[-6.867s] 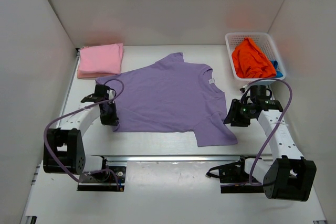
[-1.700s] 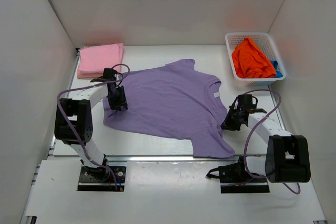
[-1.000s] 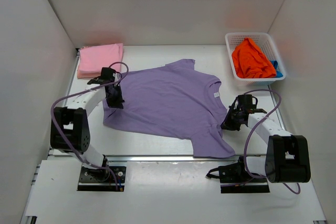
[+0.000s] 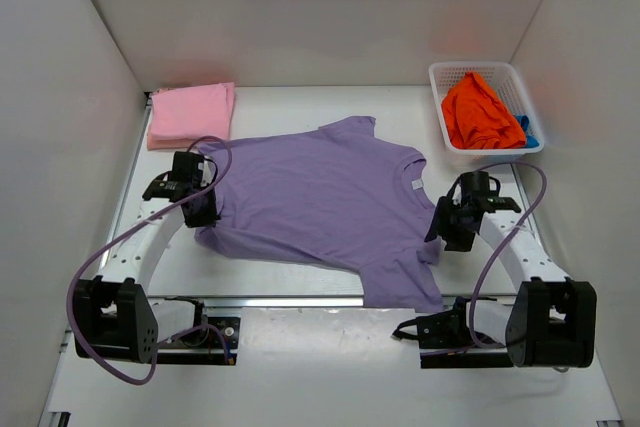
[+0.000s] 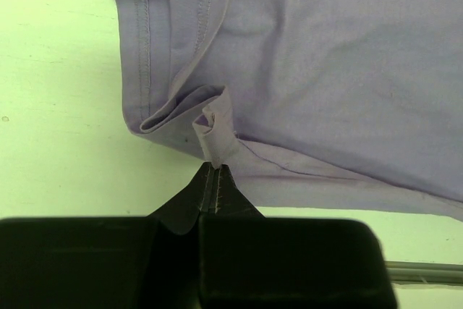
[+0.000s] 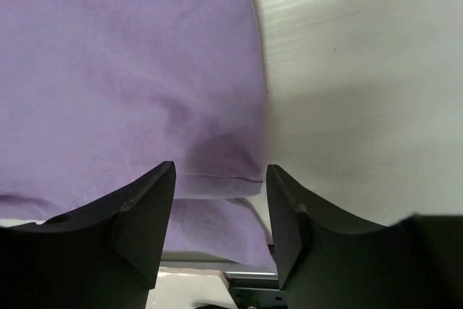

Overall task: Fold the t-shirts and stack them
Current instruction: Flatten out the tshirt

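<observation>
Purple t-shirt (image 4: 320,197) hem pinched in raised left pincer (image 5: 215,166), right pincer (image 6: 221,171) spread wide over its edge

Holds the left gripper slightly raised, wrist turned inward. Pinches a small fold of the purple t-shirt (image 5: 325,70) tight in the left gripper (image 5: 215,168). Bends the right arm (image 4: 515,247) forward. Holds the right gripper (image 6: 221,179) pointing down, fingers (image 6: 141,211) spread wide.
</observation>
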Motion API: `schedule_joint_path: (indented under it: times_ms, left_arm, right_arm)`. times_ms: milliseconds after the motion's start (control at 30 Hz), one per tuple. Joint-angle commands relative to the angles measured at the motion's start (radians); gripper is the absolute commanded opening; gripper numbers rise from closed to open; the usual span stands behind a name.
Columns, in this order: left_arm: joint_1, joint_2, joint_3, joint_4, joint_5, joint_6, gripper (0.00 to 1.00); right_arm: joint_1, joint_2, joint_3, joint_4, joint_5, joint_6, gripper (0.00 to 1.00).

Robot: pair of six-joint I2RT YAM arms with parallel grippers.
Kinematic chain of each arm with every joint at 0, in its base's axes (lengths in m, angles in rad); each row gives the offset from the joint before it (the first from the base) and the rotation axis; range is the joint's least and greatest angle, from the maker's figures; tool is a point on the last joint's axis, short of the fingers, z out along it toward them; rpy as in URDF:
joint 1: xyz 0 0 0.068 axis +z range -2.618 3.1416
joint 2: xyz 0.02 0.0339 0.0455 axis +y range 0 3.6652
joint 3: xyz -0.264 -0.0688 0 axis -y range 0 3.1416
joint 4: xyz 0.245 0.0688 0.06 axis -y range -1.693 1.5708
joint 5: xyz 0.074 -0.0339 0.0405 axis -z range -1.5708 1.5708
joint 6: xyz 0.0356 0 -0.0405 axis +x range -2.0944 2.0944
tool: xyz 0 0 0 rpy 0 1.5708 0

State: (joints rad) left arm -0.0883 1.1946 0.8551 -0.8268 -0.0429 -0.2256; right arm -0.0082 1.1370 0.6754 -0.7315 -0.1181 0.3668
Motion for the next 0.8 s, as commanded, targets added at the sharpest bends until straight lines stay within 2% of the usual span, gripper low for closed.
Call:
schedule_joint_path:
  times_ms: [0,167,467,667,767]
  left_arm:
    - [-0.007,-0.033,-0.004,0.005,-0.008,0.012,0.0]
    - [0.001,-0.035,-0.002,0.002,0.0,0.02,0.01]
    - [-0.001,-0.04,-0.002,0.003,0.008,0.02,0.02]
    - [-0.005,-0.032,0.005,-0.002,0.017,0.022,0.03]
    - [-0.007,-0.035,-0.001,0.0,0.018,0.019,0.03]
  right_arm:
    - [0.001,0.035,-0.002,-0.008,-0.025,-0.002,0.52]
    - [0.073,0.093,-0.031,0.01,-0.009,0.032,0.58]
    - [0.188,0.023,-0.071,-0.026,0.037,0.086,0.57]
    - [0.048,-0.149,-0.057,-0.052,0.0,0.06,0.51]
    - [0.048,-0.157,-0.03,-0.1,-0.009,0.047,0.5]
